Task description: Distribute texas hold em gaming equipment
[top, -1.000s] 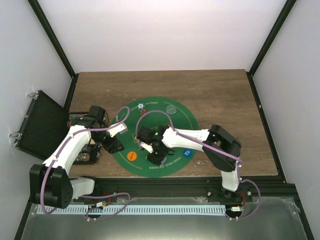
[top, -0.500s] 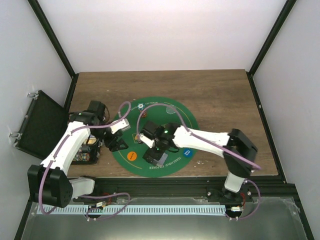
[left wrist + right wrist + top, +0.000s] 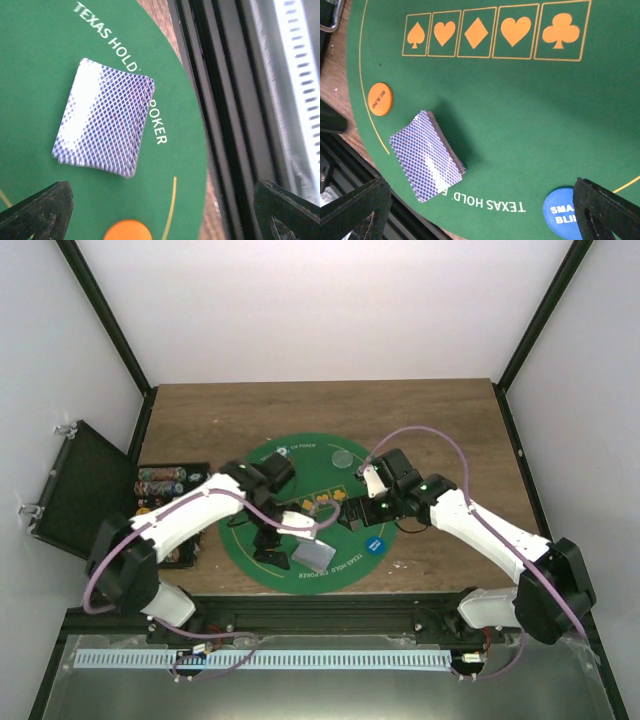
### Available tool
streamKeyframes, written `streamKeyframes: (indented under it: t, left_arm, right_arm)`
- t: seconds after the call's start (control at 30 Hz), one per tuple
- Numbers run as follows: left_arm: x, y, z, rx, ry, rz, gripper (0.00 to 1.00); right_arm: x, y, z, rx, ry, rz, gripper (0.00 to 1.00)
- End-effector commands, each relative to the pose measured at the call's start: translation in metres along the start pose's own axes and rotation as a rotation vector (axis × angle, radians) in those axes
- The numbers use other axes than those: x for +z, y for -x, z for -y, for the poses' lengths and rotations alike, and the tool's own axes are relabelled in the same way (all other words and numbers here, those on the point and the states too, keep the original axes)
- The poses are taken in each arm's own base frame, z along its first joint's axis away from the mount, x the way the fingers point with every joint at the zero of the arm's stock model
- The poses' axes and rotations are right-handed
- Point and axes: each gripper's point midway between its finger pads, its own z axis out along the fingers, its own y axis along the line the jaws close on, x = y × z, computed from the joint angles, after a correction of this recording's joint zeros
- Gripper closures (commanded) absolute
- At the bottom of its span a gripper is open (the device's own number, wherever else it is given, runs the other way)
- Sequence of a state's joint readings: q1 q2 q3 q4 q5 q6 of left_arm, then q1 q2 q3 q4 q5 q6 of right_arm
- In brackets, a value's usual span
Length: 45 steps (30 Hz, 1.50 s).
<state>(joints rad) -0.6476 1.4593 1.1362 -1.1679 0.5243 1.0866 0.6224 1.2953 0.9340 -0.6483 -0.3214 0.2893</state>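
A deck of cards [image 3: 313, 556] with a blue-white lattice back lies on the round green mat [image 3: 310, 468] by its near edge. It also shows in the left wrist view [image 3: 102, 117] and the right wrist view [image 3: 427, 155]. My left gripper [image 3: 268, 540] is open and empty just left of the deck, with the orange disc [image 3: 127, 231] beneath it. My right gripper [image 3: 362, 512] is open and empty, to the right of the deck and behind it, just behind the blue disc [image 3: 375, 544]. A pale disc [image 3: 342, 456] lies at the mat's far side.
A black case [image 3: 165, 485] with rows of chips stands left of the mat, its lid [image 3: 75, 475] open outward. The black rail [image 3: 225, 100] of the table's near edge runs just beside the deck. Five suit boxes [image 3: 492, 31] are printed mid-mat.
My right gripper has let go of the deck at the mat's near edge and drawn back to the right. My left arm has swung right, over the mat.
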Motion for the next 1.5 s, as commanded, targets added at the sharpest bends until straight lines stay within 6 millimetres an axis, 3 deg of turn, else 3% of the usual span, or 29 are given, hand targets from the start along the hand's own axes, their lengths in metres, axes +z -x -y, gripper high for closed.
streamKeyframes:
  t: [0.0, 0.2, 0.5, 0.9, 1.1, 1.3, 1.47]
  left_arm:
    - [0.035, 0.006, -0.024, 0.225, 0.046, -0.113, 0.00]
    - [0.060, 0.022, -0.043, 0.335, 0.074, -0.155, 0.00]
    - [0.079, 0.016, -0.047, 0.314, 0.024, -0.187, 0.00]
    - [0.096, -0.001, -0.045, 0.298, -0.013, -0.232, 0.00]
    - [0.107, -0.025, -0.050, 0.300, 0.000, -0.324, 0.01]
    - [0.111, -0.027, -0.052, 0.283, 0.017, -0.320, 0.11]
    - [0.111, -0.026, -0.053, 0.280, 0.067, -0.289, 0.33]
  right_arm:
    - [-0.005, 0.006, -0.008, 0.054, 0.048, 0.028, 0.00]
    - [0.006, -0.012, 0.000, 0.088, 0.049, -0.007, 0.00]
    - [0.018, -0.024, 0.002, 0.103, 0.071, -0.041, 0.00]
    - [0.019, -0.030, 0.023, 0.173, -0.001, -0.048, 0.00]
    - [0.017, -0.028, 0.023, 0.171, -0.001, -0.040, 0.00]
    - [0.017, -0.025, 0.022, 0.171, -0.001, -0.031, 0.00]
    - [0.019, -0.025, 0.023, 0.183, -0.002, -0.032, 0.00]
